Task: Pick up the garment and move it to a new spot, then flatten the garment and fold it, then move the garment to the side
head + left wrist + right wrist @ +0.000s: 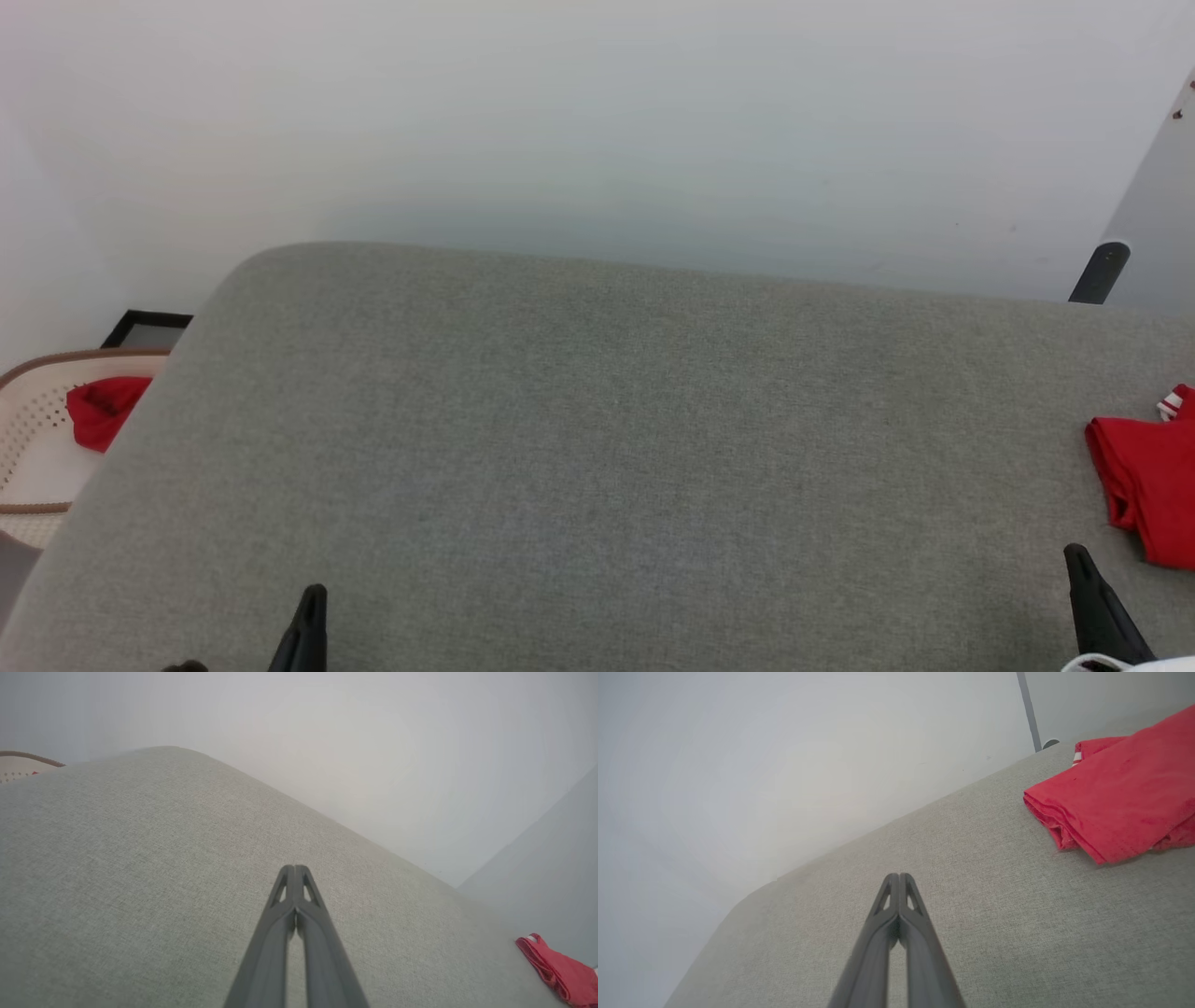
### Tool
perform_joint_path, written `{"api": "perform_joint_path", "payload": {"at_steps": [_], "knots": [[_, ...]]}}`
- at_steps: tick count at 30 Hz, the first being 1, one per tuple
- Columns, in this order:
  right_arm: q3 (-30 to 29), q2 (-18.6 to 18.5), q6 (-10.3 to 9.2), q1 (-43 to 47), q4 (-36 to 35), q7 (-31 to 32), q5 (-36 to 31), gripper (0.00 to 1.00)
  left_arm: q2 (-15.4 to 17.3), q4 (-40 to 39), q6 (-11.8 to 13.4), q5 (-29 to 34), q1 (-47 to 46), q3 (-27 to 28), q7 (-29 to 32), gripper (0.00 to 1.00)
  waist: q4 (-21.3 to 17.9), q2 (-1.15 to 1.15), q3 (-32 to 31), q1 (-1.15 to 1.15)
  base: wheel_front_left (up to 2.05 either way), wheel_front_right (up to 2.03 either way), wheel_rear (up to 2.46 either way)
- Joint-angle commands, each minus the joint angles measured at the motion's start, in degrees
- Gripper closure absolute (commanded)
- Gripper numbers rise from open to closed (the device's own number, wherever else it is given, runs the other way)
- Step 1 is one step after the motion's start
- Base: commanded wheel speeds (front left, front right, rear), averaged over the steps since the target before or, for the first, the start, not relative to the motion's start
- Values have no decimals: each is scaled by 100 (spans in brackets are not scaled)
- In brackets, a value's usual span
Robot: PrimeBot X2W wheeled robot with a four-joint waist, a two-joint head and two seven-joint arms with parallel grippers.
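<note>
The garment (1150,485) lies folded at the right edge of the grey fabric surface (597,448), red with a bit of red-and-white striped trim showing. It also shows in the right wrist view as a folded red garment (1120,798) at the upper right, and in the left wrist view as a garment (558,970) at the lower right. My left gripper (313,597) sits at the lower left, shut and holding nothing (294,870). My right gripper (1075,558) is at the lower right, just left of the garment and apart from it, shut and holding nothing (899,877).
A cream perforated basket (28,420) with a red cloth (103,411) in it stands off the surface's left side, beside a black frame (145,327). A white wall runs behind. A dark post (1100,273) stands at the far right.
</note>
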Motion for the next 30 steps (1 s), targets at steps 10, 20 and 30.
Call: {"api": "perform_joint_path", "payload": {"at_steps": [10,20,30], "knots": [[25,34,-1,-339,87,86,852,100,-44,62,0,-925,-360,80,212,100,-25,0,38,0,0,0,0],[45,80,-2,-500,224,165,1546,100,-116,168,0,-1667,-556,128,406,100,-49,0,75,0,0,0,0],[62,128,-2,-638,353,236,2178,100,-187,273,0,-2336,-738,175,589,100,-74,0,113,0,0,0,0]]}}
